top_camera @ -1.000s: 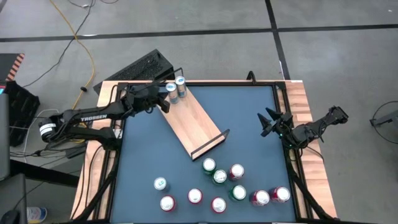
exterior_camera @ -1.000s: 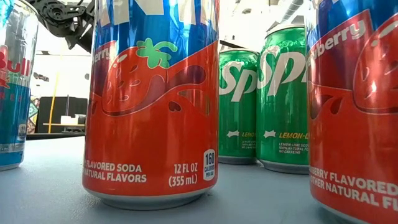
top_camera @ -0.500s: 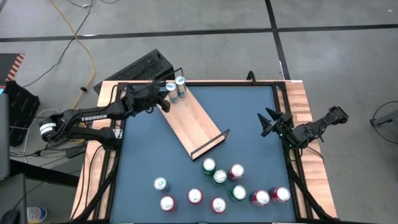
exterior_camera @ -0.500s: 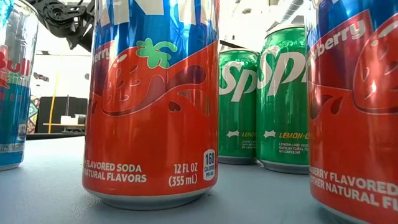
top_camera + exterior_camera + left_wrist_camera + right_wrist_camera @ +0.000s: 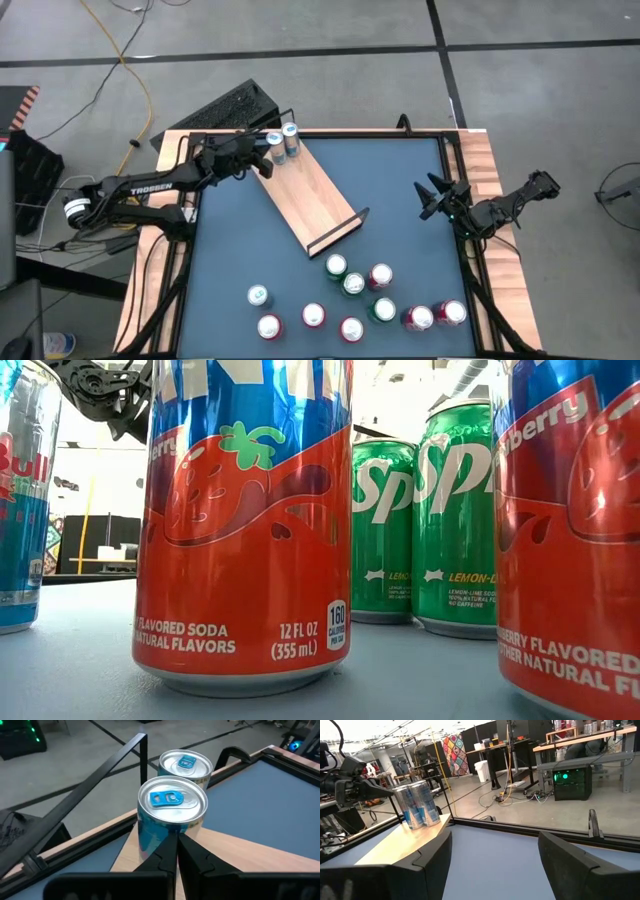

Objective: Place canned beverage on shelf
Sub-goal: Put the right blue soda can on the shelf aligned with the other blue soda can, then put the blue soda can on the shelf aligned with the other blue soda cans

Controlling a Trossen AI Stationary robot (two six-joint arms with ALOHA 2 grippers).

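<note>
Cans [image 5: 352, 284] stood upright at lower centre, nearer the right gripper [image 5: 432, 196], jaws spread; left gripper [image 5: 262, 164] shut near the shelf [image 5: 315, 205].

The high view looks straight down on the whole bench [image 5: 320, 190]; the low view sits at bench height, very close to standing cans [image 5: 245, 520]; each wrist view looks forward over its arm's fingers; both wrist views share the two shelf cans [image 5: 172, 812].

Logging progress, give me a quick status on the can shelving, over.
Left gripper shut, empty, right behind two blue cans on the shelf. Right gripper open, idle at table's right edge. Ten cans left on the table. Nothing obstructing.
</note>
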